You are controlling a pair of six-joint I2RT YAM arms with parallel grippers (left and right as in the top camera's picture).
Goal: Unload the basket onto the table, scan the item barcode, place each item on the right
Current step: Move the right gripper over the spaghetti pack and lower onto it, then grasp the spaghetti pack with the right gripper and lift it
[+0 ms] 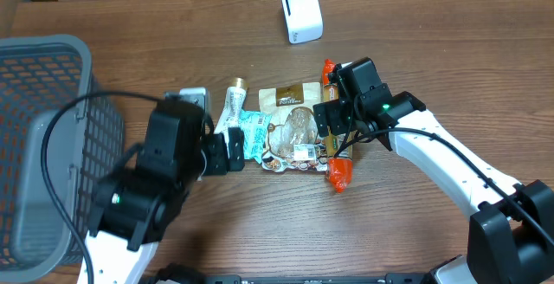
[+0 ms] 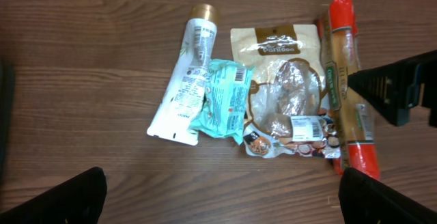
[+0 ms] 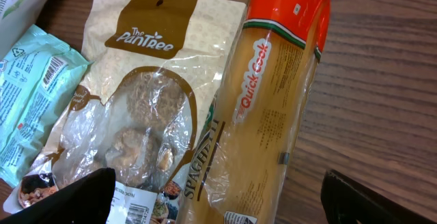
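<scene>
Overhead: right gripper (image 1: pixel 338 134) hovers, jaws apart, over the spaghetti pack (image 1: pixel 339 173); left gripper (image 1: pixel 230 150) gapes empty; nothing lifted, the white box (image 1: pixel 301 13), probably the scanner, untouched.

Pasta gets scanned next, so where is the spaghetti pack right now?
Overhead view, right of centre: the spaghetti pack lies along the right edge of the Pan Tree snack pouch, beneath the open right claw.
</scene>
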